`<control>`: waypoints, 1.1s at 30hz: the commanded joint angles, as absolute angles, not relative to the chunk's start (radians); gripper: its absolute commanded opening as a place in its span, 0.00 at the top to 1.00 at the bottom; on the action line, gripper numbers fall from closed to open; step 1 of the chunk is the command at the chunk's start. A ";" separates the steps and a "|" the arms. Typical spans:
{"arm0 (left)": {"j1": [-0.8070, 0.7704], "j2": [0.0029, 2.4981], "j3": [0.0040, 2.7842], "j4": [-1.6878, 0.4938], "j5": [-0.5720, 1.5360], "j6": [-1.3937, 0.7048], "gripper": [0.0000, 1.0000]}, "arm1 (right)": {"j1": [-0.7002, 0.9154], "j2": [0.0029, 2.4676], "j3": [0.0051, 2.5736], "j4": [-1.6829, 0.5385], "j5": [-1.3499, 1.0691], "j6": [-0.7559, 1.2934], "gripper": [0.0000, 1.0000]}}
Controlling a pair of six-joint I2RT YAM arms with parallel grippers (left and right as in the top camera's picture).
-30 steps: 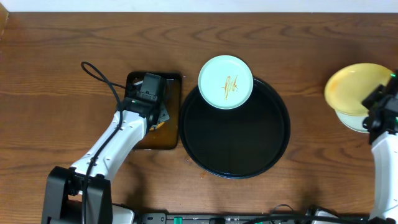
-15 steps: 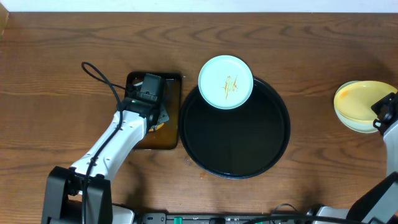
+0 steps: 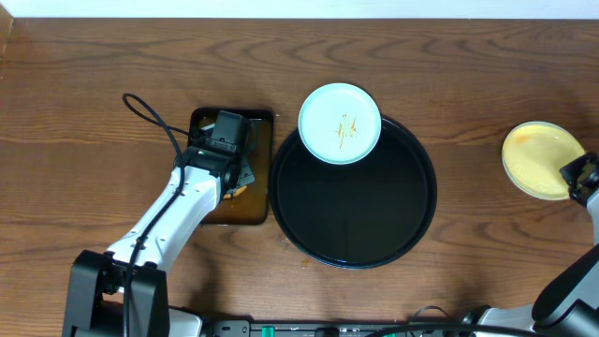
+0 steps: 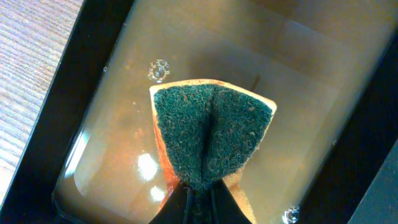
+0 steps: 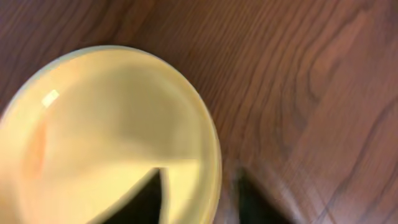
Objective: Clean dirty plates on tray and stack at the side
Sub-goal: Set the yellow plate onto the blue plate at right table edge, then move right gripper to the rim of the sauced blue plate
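Yellow plate (image 3: pixel 538 157) just landed aside as we released our right jaws; left jaws clench sponge (image 4: pixel 208 140); mint plate (image 3: pixel 340 123) remains dirty

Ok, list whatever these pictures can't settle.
Under the yellow plate: overhead, the plate itself covers whatever lies there.
Right pincer touching the rim or not: right wrist, blur.
Sponge underside: left wrist, it faces the brown tray.
Left pincer: overhead, its own wrist hides the tips.
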State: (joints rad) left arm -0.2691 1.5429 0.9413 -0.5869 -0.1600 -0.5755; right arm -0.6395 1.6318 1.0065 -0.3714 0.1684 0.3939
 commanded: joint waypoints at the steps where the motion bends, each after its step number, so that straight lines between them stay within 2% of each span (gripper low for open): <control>1: -0.265 1.538 0.937 -0.590 -0.166 -0.569 0.92 | -0.648 1.632 1.028 -0.372 0.146 0.395 0.48; 8: -0.265 1.538 0.937 -0.590 -0.166 -0.569 0.92 | -0.611 1.611 1.037 -0.353 -0.217 0.276 0.46; 12: -0.265 1.538 0.937 -0.590 -0.166 -0.569 0.92 | -0.513 1.610 1.070 -0.419 -0.398 0.140 0.52; 14: -0.265 1.538 0.937 -0.590 -0.166 -0.569 0.92 | -0.433 1.610 1.116 -0.505 -0.401 0.072 0.51; 19: -0.265 1.538 0.937 -0.590 -0.166 -0.569 0.92 | -0.227 1.610 1.272 -0.705 -0.373 -0.069 0.41; 23: -0.265 1.538 0.937 -0.590 -0.166 -0.569 0.92 | -0.076 1.610 1.325 -0.764 -0.370 -0.107 0.33; 29: -0.265 1.538 0.937 -0.590 -0.166 -0.569 0.92 | 0.113 1.666 1.323 -0.751 -0.370 -0.105 0.33; 33: -0.265 1.538 0.937 -0.591 -0.166 -0.569 0.92 | 0.187 1.743 1.323 -0.721 -0.323 -0.035 0.41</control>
